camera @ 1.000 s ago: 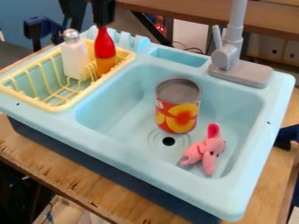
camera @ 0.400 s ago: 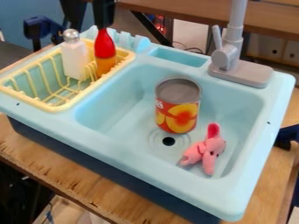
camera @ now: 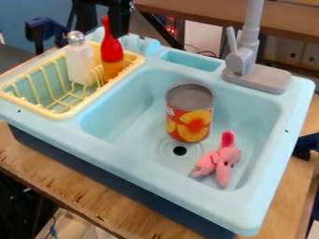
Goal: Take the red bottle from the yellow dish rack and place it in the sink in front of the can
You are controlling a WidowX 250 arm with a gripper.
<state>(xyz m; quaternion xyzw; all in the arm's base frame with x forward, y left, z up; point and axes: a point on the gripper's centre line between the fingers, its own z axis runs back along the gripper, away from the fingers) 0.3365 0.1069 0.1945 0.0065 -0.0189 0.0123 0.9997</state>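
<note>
Gripper (camera: pixel 118 33) beside bottle (camera: pixel 111 50), rack (camera: pixel 76 110) along sink (camera: pixel 181 186) edge

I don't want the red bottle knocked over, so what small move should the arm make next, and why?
Probably lift the gripper slightly, straight up, before any sideways move. It hangs right by the narrow top of the red bottle, which stands in the yellow rack close to the white shaker; a nudge might tip either.

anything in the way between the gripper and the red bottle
Nothing visible is: the gripper hangs close beside the neck of the red bottle. The white shaker stands on the bottle's other side, in the yellow rack.
</note>
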